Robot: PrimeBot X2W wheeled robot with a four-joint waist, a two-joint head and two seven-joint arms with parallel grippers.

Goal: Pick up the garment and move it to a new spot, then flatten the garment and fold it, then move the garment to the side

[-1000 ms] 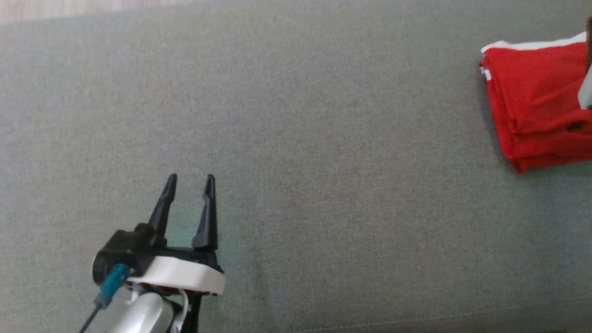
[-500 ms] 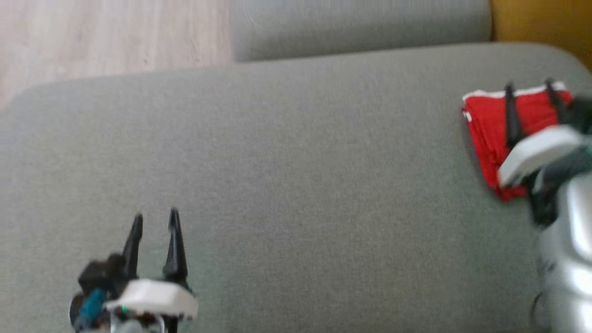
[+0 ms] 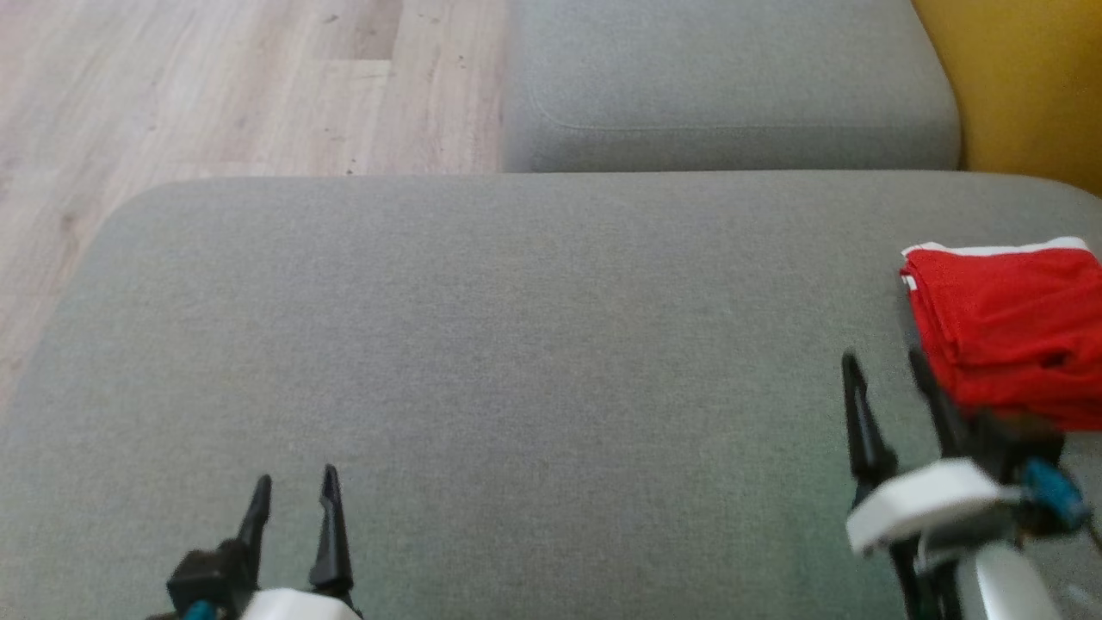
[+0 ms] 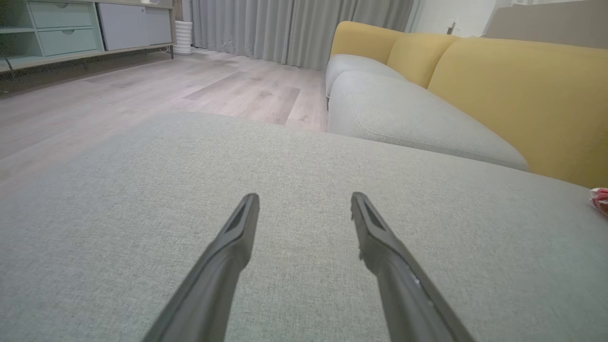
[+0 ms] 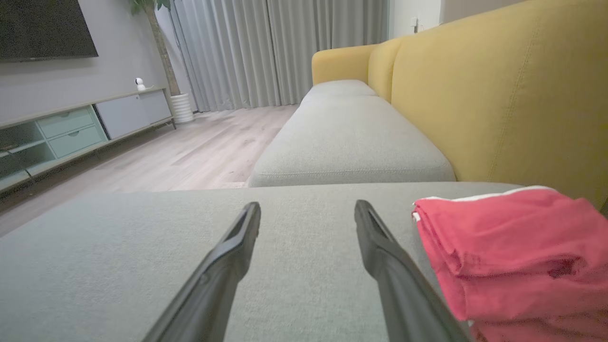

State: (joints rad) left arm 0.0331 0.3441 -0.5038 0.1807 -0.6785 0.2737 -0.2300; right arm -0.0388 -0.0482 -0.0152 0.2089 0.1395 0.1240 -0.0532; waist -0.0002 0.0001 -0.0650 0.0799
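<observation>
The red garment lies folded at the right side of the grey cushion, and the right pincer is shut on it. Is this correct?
Not quite: the right pincer is open and empty, beside the red garment, as the right wrist view shows. The rest holds.

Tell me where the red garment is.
In the head view the red garment lies at the far right of the grey cushion, beside the right gripper, near the yellow backrest.

Light: soft, even, bright.
Blur: my right gripper [image 3: 884,366] smeared in head view.
Edges: my wrist views bow.
</observation>
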